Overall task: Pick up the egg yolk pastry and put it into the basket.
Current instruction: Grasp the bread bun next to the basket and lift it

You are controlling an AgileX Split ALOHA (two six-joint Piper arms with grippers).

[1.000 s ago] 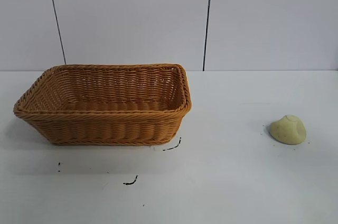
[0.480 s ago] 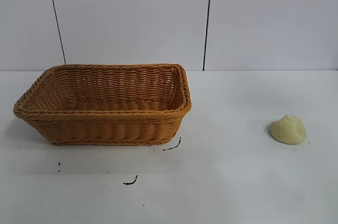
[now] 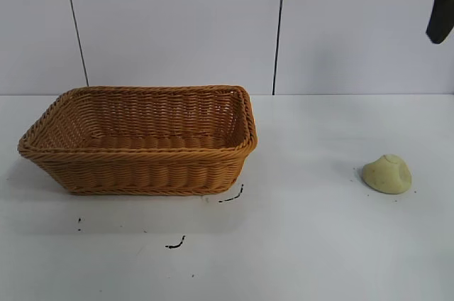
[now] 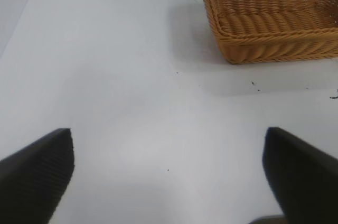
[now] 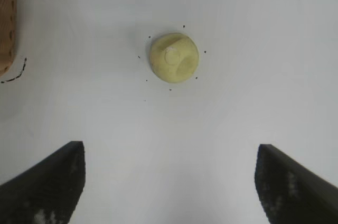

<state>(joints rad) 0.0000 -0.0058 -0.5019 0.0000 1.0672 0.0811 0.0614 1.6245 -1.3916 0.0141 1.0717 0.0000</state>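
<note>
Pastry first: we see the egg yolk pastry (image 3: 387,174) sitting on the white table (image 3: 319,244) toward the right side of the exterior view, a small pale yellow dome with a dent in its top, ringed by a few dark specks. It lies well apart from the basket (image 3: 142,166), the large orange-brown wicker one that stands upright on the left half of the table with nothing visible inside it. A few short black marks (image 3: 175,244) dot the table in front of the basket (one curls just beside its near right corner). We find the right gripper (image 5: 169,182) above the table with its two dark fingers (image 5: 47,184) spread wide apart and nothing between them; from its wrist view we look down on the pastry, which lies ahead of the fingertips and touches neither one. In the exterior view we catch only a dark piece of that arm (image 3: 440,3) at the upper right corner, high above the pastry. The left gripper (image 4: 169,176) hangs over a bare stretch of table, its fingers likewise spread wide and holding nothing, and in its wrist view the basket stands off at a distance from it.
</note>
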